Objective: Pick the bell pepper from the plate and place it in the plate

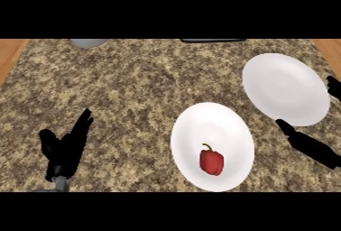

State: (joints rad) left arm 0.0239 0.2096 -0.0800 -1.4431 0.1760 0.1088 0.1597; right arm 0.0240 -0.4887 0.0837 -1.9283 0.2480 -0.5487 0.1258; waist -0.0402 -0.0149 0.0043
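Red bell pepper [212,162], green stem up-left, lying in lower half of near white plate [223,122]. Untouched by either hand. Second white plate [283,85] up and right of first, apart from it, nothing on it. Right hand [311,148] at right edge, fingers straight, one fingertip at second plate's lower rim, holding nothing. Left hand [63,149] well left on speckled table [126,85], fingers up, open, resting. Grey object [89,43] and dark object [213,40] at far edge, both cut off.
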